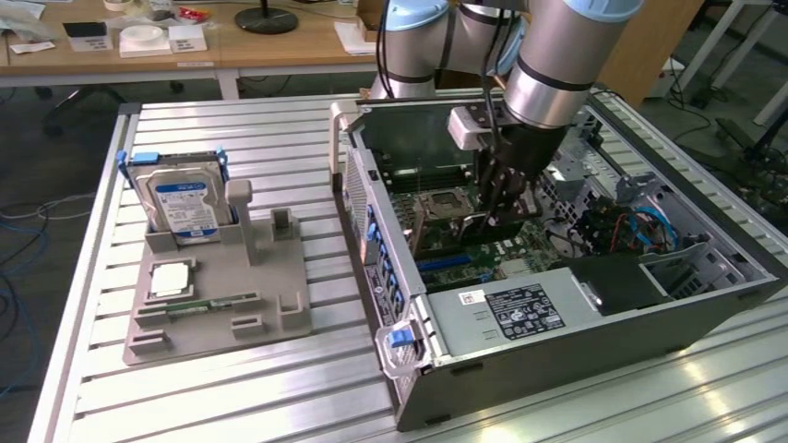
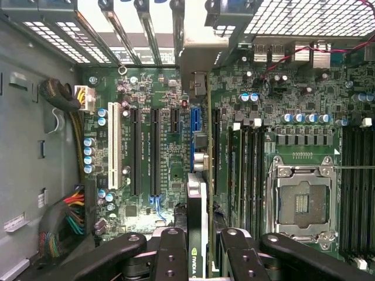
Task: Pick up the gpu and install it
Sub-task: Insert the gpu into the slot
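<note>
Green gpu [image 2: 198,202], clamped edge-on by the tool [image 2: 201,240] right of the exterior view's centre, hangs over the motherboard [image 2: 140,211] for slotting

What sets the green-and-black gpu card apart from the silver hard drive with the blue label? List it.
The green-and-black gpu card is gripped edge-on between the black fingers at the green motherboard; the silver hard drive with the blue label stands free in the grey holder tray. The gpu is inside the open computer case; the hard drive is outside it. Both stand on edge.
</note>
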{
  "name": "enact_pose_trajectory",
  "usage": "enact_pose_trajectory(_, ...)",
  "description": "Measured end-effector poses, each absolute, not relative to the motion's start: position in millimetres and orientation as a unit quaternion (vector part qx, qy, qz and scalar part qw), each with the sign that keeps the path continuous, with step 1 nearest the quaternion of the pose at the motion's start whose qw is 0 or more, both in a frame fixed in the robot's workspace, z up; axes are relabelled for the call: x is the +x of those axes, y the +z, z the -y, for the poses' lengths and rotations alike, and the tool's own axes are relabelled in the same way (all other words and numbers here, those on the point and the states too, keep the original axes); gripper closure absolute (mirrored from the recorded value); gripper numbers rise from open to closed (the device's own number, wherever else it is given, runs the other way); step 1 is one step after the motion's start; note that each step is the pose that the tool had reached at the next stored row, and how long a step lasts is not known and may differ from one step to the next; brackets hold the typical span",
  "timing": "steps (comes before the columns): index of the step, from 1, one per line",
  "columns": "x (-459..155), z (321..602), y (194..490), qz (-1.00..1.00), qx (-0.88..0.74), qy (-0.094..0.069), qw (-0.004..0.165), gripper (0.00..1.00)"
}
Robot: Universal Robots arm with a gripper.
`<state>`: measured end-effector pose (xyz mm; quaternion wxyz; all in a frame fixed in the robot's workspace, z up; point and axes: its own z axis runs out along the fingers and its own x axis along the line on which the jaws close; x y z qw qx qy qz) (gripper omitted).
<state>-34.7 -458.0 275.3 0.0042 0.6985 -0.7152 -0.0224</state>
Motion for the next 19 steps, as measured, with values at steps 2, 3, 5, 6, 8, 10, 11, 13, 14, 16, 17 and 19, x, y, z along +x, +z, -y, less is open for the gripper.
enact_pose_trajectory(2, -34.8, 458.0, 274.6, 0.715, 0.698, -0.023, 0.004, 0.74)
enact_pose_trajectory(3, -35.4, 458.0, 273.6, 0.715, 0.698, -0.023, 0.004, 0.74)
enact_pose_trajectory(5, -35.8, 458.0, 272.6, 0.715, 0.698, -0.022, 0.004, 0.74)
enact_pose_trajectory(6, -35.8, 458.1, 272.7, 0.715, 0.698, -0.022, 0.004, 0.74)
enact_pose_trajectory(8, -36.2, 458.0, 272.4, 0.715, 0.698, -0.022, 0.004, 0.74)
enact_pose_trajectory(10, -37.7, 458.0, 271.7, 0.715, 0.698, -0.022, 0.004, 0.74)
enact_pose_trajectory(11, -38.2, 458.1, 271.6, 0.715, 0.698, -0.022, 0.004, 0.74)
enact_pose_trajectory(13, -38.3, 458.3, 270.6, 0.715, 0.699, -0.023, 0.004, 0.74)
enact_pose_trajectory(14, -38.4, 458.6, 270.0, 0.715, 0.698, -0.022, 0.004, 0.74)
enact_pose_trajectory(16, -38.8, 458.8, 267.9, 0.715, 0.698, -0.022, 0.004, 0.74)
enact_pose_trajectory(17, -39.3, 458.8, 267.0, 0.715, 0.699, -0.022, 0.004, 0.74)
enact_pose_trajectory(19, -40.8, 458.8, 265.9, 0.715, 0.699, -0.022, 0.004, 0.74)
